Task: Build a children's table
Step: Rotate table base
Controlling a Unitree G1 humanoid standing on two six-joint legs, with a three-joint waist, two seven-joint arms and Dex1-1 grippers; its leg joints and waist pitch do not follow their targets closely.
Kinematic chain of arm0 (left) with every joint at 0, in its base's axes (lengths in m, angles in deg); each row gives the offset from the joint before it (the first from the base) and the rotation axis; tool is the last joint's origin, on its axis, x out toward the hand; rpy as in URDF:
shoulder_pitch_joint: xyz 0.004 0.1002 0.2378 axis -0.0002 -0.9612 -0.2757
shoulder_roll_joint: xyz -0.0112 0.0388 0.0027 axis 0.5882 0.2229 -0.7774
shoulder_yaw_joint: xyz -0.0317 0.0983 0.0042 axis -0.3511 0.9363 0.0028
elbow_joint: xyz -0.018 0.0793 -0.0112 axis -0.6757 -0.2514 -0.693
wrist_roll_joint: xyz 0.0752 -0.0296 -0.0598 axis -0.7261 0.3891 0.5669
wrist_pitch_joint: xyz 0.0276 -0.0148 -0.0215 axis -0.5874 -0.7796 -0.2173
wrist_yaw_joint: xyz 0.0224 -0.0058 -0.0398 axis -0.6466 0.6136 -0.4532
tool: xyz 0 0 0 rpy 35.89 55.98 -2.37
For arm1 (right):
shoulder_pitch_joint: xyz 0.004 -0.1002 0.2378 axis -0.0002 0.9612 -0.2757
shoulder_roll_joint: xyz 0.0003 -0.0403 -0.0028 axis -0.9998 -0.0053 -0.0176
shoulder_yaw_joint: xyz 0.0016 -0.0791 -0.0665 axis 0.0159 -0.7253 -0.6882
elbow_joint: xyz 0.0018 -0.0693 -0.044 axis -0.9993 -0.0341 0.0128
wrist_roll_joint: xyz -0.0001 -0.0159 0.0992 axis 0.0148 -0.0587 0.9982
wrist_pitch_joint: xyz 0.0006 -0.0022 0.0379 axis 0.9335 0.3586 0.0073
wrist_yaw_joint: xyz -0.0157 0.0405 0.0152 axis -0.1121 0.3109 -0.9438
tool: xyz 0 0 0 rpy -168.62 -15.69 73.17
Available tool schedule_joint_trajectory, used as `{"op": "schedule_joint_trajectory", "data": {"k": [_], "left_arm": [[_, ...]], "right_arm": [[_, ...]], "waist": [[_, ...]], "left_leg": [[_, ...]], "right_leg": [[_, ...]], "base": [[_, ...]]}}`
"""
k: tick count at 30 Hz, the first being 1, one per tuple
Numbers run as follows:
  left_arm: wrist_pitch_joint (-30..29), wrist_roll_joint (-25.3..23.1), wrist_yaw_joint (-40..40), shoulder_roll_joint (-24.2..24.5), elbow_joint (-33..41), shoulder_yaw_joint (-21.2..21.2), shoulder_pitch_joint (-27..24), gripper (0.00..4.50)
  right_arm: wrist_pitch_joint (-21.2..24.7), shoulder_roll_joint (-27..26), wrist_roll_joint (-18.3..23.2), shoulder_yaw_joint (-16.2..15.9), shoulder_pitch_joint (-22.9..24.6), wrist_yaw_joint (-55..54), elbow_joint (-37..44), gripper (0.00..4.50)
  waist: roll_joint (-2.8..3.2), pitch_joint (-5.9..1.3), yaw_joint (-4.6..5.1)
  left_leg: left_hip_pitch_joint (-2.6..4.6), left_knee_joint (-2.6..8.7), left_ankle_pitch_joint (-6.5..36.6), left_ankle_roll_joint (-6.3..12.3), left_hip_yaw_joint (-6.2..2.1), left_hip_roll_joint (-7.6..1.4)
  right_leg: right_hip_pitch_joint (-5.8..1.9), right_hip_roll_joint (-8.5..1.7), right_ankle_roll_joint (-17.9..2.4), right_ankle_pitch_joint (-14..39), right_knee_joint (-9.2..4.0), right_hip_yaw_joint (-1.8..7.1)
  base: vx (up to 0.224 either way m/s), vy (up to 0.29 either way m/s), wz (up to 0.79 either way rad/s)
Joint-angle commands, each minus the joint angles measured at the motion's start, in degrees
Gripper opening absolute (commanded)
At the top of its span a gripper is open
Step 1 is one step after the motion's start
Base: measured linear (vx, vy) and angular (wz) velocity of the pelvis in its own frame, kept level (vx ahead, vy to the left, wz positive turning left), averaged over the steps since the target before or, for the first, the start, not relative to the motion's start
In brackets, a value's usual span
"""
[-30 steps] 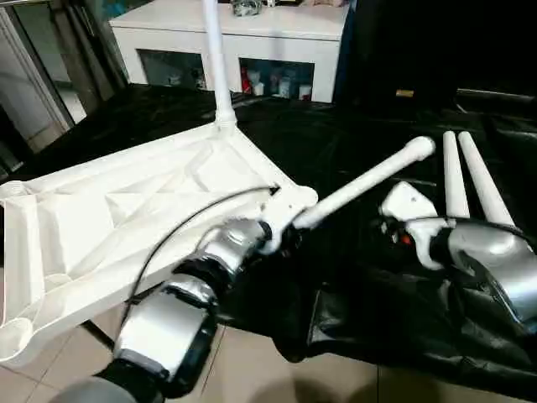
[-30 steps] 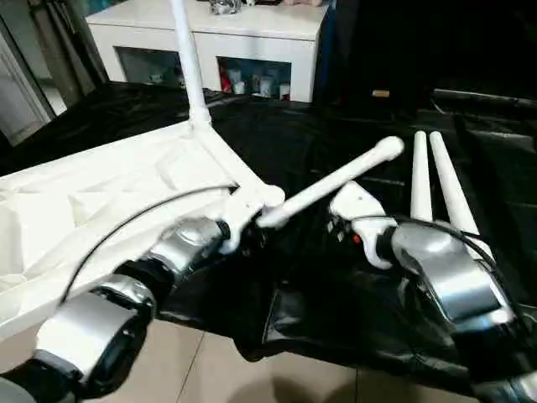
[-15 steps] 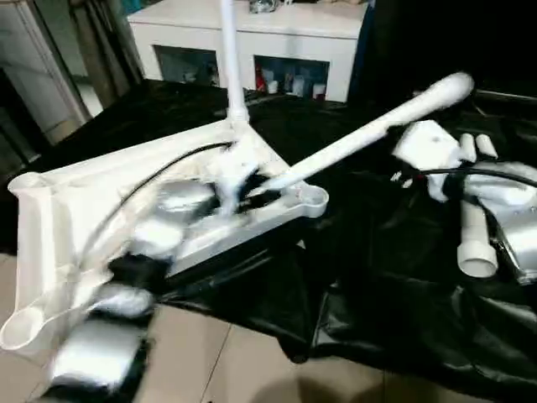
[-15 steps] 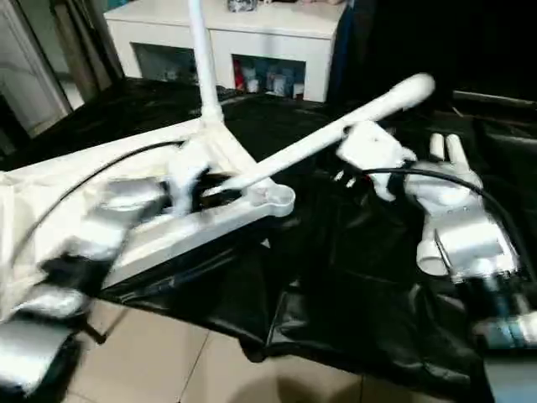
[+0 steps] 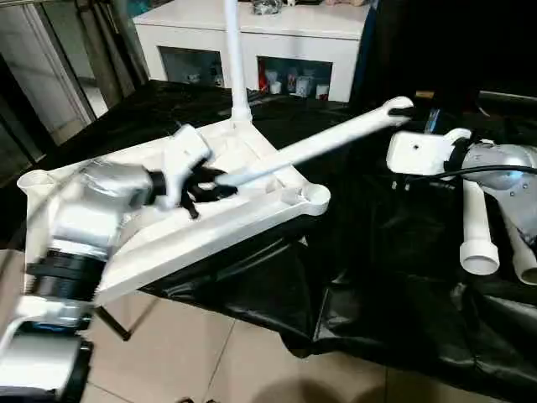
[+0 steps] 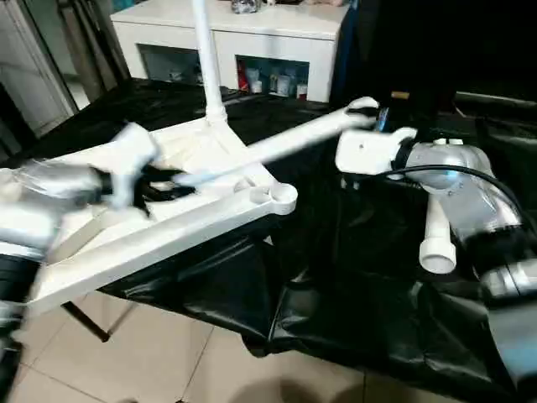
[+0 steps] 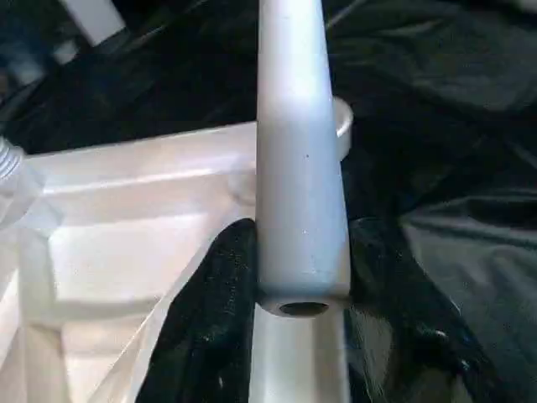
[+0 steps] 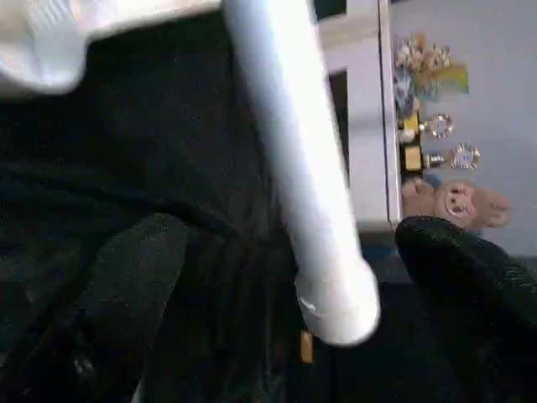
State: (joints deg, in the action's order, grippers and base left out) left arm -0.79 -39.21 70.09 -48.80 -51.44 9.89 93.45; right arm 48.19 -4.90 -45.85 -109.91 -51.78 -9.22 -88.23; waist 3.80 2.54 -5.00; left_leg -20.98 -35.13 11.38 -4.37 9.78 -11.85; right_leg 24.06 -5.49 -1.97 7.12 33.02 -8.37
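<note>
on our left, our left gripper [image 5: 201, 183] is closed partway around the thin, tapered end of a loose leg [image 5: 310, 147], a black finger [image 7: 220, 277] pressed on each side of the tube, held just above the ribbed underside of the tabletop [image 5: 126, 239]. the tabletop lies upside down, tilted, with its near edge hanging past the black cloth [image 5: 369, 277] over the tiled floor; one fitted leg [image 5: 235, 59] already stands upright in the far corner socket. the near corner socket [image 5: 312, 196] is empty, and the held leg slants up and across it toward our right. there, our right gripper [image 8: 277, 277] stands wide open around the leg's thick, collared end, gripping nothing, one finger [image 8: 126, 285] on each side with clear air between. two spare legs [image 5: 478, 227] lie on the cloth under the right arm. our worry is the long lever: with only the thin end pinched, the leg can twist or slip in the left fingers, and the far tip may knock a right finger instead of passing between them. if we close the right gripper off-centre the tube could pop out sideways. pushing down on the overhanging tabletop could tip it off the table, and the right forearm could roll the spare legs off the cloth.
</note>
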Motion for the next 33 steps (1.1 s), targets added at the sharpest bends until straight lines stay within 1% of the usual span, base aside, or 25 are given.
{"op": "schedule_joint_trajectory", "data": {"k": [1,4,5,6,7,9,11,12,13,14,16,17,18,19,21,22,23,25,26,28,29,30,31,32,33], "left_arm": [[-2.19,1.28,2.10,1.74,3.75,0.40,0.18,1.35],[-4.16,2.22,3.76,3.49,6.20,1.02,0.25,1.35],[-4.64,2.56,4.11,3.90,6.69,1.00,0.35,1.35],[-5.23,2.89,4.59,4.35,7.27,1.05,0.43,1.35],[-5.69,3.22,5.10,4.77,7.93,1.16,0.41,1.35],[-6.29,3.93,5.82,5.22,9.05,1.13,0.28,1.35],[-8.12,5.12,6.32,5.86,10.94,0.52,0.31,1.35],[-8.64,5.47,6.43,5.95,11.43,0.30,0.31,1.35],[-9.97,6.38,6.70,6.22,12.51,-0.31,0.39,1.35],[-9.98,6.39,6.70,6.22,12.52,-0.32,0.39,1.35],[-10.50,7.37,7.05,7.48,14.16,-0.48,-0.02,1.35],[-10.74,7.74,7.10,7.73,14.65,-0.55,-0.14,1.35],[-11.37,8.06,6.84,7.79,15.29,-0.85,-0.23,1.35],[-11.44,7.85,6.55,8.04,15.41,-0.93,-0.27,1.35],[-11.03,7.27,6.12,8.48,15.24,-0.80,-0.40,1.35],[-11.03,7.27,6.12,8.48,15.24,-0.80,-0.40,1.34],[-10.52,6.54,5.28,9.22,14.68,-0.80,-0.87,1.34],[-10.63,6.59,4.58,9.65,14.77,-0.92,-1.29,1.34],[-10.91,6.97,4.37,9.79,15.14,-0.97,-1.48,1.34],[-11.18,7.40,4.15,9.84,15.46,-1.08,-1.64,1.34],[-11.26,7.72,4.09,9.76,15.59,-1.26,-1.69,1.34],[-11.36,7.91,4.08,9.69,15.68,-1.32,-1.69,1.34],[-11.49,8.22,4.05,9.56,15.73,-1.41,-1.55,1.34],[-11.37,8.24,4.06,9.56,15.63,-1.38,-1.46,1.34],[-11.27,8.26,4.07,9.56,15.54,-1.36,-1.38,1.34]], "right_arm": [[-2.23,-0.66,-2.65,-1.15,-3.14,-4.39,-3.79,4.50],[-3.72,-1.33,-4.55,-1.98,-5.51,-8.75,-7.66,4.50],[-4.17,-1.54,-5.45,-2.65,-6.28,-9.74,-8.99,4.50],[-4.39,-1.71,-6.35,-3.36,-6.90,-10.57,-10.14,4.50],[-4.57,-1.91,-7.02,-3.84,-7.40,-11.28,-11.18,4.50],[-4.78,-2.33,-7.80,-4.43,-7.97,-11.81,-12.73,4.50],[-5.92,-3.02,-9.92,-6.03,-8.74,-12.28,-15.60,4.50],[-6.28,-3.19,-10.37,-6.31,-8.91,-12.43,-16.37,4.50],[-6.83,-3.43,-11.37,-7.02,-9.08,-12.61,-17.78,4.50],[-6.84,-3.43,-11.38,-7.03,-9.08,-12.61,-17.79,4.50],[-7.10,-3.89,-12.78,-8.17,-9.69,-14.21,-20.14,4.50],[-7.13,-4.01,-13.06,-8.50,-9.90,-14.63,-20.74,4.50],[-7.45,-4.13,-13.21,-8.57,-10.09,-14.87,-21.29,4.50],[-7.72,-4.16,-13.38,-8.64,-10.31,-15.17,-21.66,4.50],[-8.06,-4.16,-13.57,-8.61,-10.70,-15.80,-22.19,4.50],[-8.06,-4.16,-13.57,-8.61,-10.70,-15.80,-22.19,4.50],[-8.85,-3.84,-12.97,-7.74,-11.52,-16.52,-22.77,4.50],[-10.19,-3.54,-12.24,-6.87,-12.11,-16.84,-23.08,4.50],[-11.25,-3.37,-11.87,-6.60,-12.13,-16.80,-22.96,4.50],[-12.59,-3.17,-11.39,-6.39,-11.94,-16.14,-22.69,4.50],[-13.39,-3.03,-11.15,-6.43,-11.59,-15.06,-22.48,4.50],[-13.56,-3.00,-11.19,-6.48,-11.49,-14.78,-22.55,4.50],[-13.84,-2.98,-11.37,-6.66,-11.28,-14.23,-22.79,4.50],[-13.80,-2.99,-11.56,-6.79,-11.26,-14.22,-22.96,4.50],[-13.76,-3.00,-11.71,-6.89,-11.25,-14.22,-23.11,4.50]], "waist": [[-0.47,-3.75,0.33],[-0.46,-3.84,0.29],[-0.40,-3.83,0.33],[-0.14,-3.80,0.32],[-0.26,-3.68,0.55],[-0.36,-3.64,0.67],[-0.38,-3.73,0.78],[-0.78,-3.72,0.89],[-0.90,-3.73,0.92],[-0.74,-3.72,0.91],[-0.85,-3.80,0.94],[-1.25,-3.71,1.02],[-1.04,-3.71,0.96],[-1.66,-3.65,0.96],[-2.05,-3.56,0.97],[-1.85,-3.42,0.98],[-2.55,-3.35,1.09],[-2.42,-3.18,1.21],[-2.61,-3.07,1.29],[-2.61,-3.08,1.29],[-2.41,-3.12,1.27],[-2.55,-3.25,1.31],[-2.68,-3.25,1.42],[-2.82,-3.13,1.37],[-2.84,-3.12,1.38]], "left_leg": [[0.22,3.73,13.98,3.70,-0.15,-0.68],[0.18,3.58,13.35,3.75,-0.17,-0.62],[0.17,3.56,13.24,3.81,-0.16,-0.64],[0.14,3.55,13.42,3.64,-0.22,-0.64],[0.04,3.58,14.08,3.53,-0.19,-0.56],[0.24,3.61,14.91,3.45,-0.20,-0.64],[0.03,3.58,14.01,3.49,-0.20,-0.66],[-0.04,3.58,14.05,3.56,-0.15,-0.67],[0.00,3.53,13.95,3.61,-0.12,-0.64],[-0.02,3.50,13.74,3.65,-0.15,-0.64],[-0.02,3.45,13.09,3.84,-0.13,-0.64],[-0.15,3.49,12.97,3.86,-0.11,-0.65],[-0.06,3.49,13.02,3.77,-0.13,-0.67],[-0.17,3.49,12.60,3.72,-0.11,-0.71],[-0.22,3.46,12.44,3.70,-0.06,-0.73],[-0.12,3.46,12.78,3.58,-0.06,-0.71],[-0.35,3.45,12.77,3.44,-0.07,-0.66],[-0.30,3.43,13.43,2.93,-0.10,-0.60],[-0.24,3.33,13.94,2.57,-0.04,-0.59],[-0.22,3.27,14.11,2.30,-0.07,-0.55],[-0.11,3.20,13.90,2.31,-0.03,-0.55],[-0.16,3.13,13.50,2.42,0.02,-0.51],[-0.54,3.07,12.62,2.68,0.02,-0.45],[-0.49,2.96,12.77,2.90,0.09,-0.43],[-0.53,2.90,12.86,2.97,0.10,-0.39]], "right_leg": [[-3.77,-2.93,-9.52,22.80,-3.51,2.75],[-3.93,-2.86,-9.60,21.97,-3.17,2.82],[-3.81,-2.79,-9.79,21.61,-3.07,2.83],[-3.79,-2.75,-9.96,21.54,-2.97,2.79],[-3.87,-2.64,-9.77,21.99,-3.06,2.70],[-3.78,-2.70,-9.24,23.26,-3.21,2.72],[-3.85,-2.66,-10.02,21.34,-2.87,2.83],[-3.81,-2.63,-10.17,21.23,-2.86,2.84],[-3.90,-2.72,-10.23,21.38,-2.82,2.85],[-3.89,-2.73,-10.39,21.22,-2.71,2.88],[-3.87,-2.69,-10.74,20.39,-2.55,2.97],[-3.92,-2.74,-10.79,20.61,-2.47,2.97],[-3.91,-2.79,-10.74,20.85,-2.53,2.98],[-3.91,-2.78,-10.78,20.59,-2.32,3.04],[-3.85,-2.81,-10.27,21.24,-2.43,3.08],[-3.73,-2.78,-10.06,21.62,-2.41,3.11],[-3.81,-2.76,-9.57,22.04,-2.28,3.15],[-3.65,-2.82,-8.48,23.71,-2.39,3.26],[-3.46,-2.85,-8.15,24.35,-2.48,3.39],[-3.46,-2.74,-7.98,24.39,-2.31,3.41],[-3.38,-2.76,-8.51,23.30,-2.21,3.51],[-3.42,-2.71,-8.95,22.04,-2.08,3.59],[-3.50,-2.45,-9.82,19.78,-1.70,3.71],[-3.25,-2.36,-10.30,19.60,-1.59,3.86],[-3.25,-2.34,-10.42,19.86,-1.53,3.93]], "base": [[0.000,0.000,0.00],[0.000,0.000,0.00],[0.000,0.000,0.00],[0.000,0.000,0.00],[0.000,0.000,0.00],[0.000,0.000,0.00],[0.000,0.000,0.00],[0.000,0.000,0.00],[0.000,0.000,0.00],[0.000,0.000,0.00],[0.000,0.000,0.00],[0.000,0.000,0.00],[0.000,0.000,0.00],[0.000,0.000,0.00],[0.000,0.000,0.00],[0.000,0.000,0.00],[0.000,0.000,0.00],[0.000,0.000,0.00],[0.000,0.000,0.00],[0.000,0.000,0.00],[0.000,0.000,0.00],[0.000,0.000,0.00],[0.000,0.000,0.00],[0.000,0.000,0.00],[0.000,0.000,0.00]]}}
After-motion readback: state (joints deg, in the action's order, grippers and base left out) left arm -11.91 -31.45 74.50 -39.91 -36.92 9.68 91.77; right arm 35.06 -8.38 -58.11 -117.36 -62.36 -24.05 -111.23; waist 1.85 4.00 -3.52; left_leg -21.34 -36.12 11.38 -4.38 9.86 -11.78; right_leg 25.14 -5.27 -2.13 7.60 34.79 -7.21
